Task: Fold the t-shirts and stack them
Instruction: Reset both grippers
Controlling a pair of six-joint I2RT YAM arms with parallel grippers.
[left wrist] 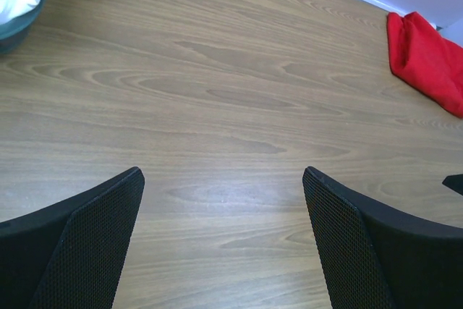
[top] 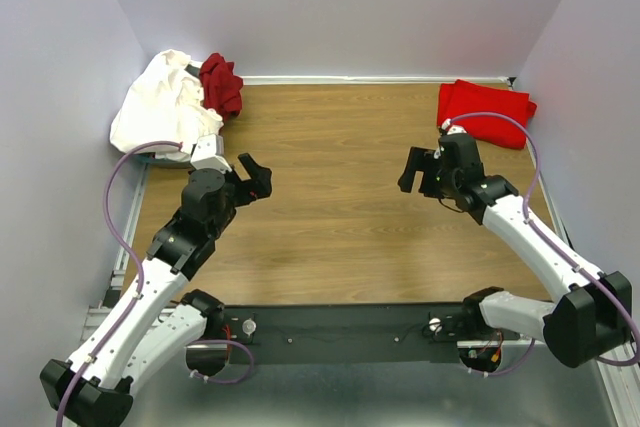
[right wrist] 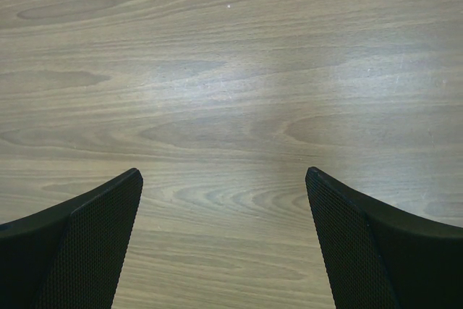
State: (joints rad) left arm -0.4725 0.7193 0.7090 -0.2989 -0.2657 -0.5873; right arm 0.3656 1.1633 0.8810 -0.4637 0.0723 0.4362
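- The bright red shirt (top: 485, 113) lies at the far right corner of the table (top: 330, 217) and looks already folded.
- The white shirt (top: 163, 105) and maroon shirt (top: 221, 84) lie crumpled together at the far left corner, neither folded nor stacked.
- The left gripper (top: 256, 177) and right gripper (top: 410, 171) hover over bare wood, jaws wide apart and empty.
- No brand, label or writing is readable.

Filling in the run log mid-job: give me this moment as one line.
left gripper: open, empty | right gripper: open, empty | white shirt, maroon shirt: crumpled, far left | red shirt: far right
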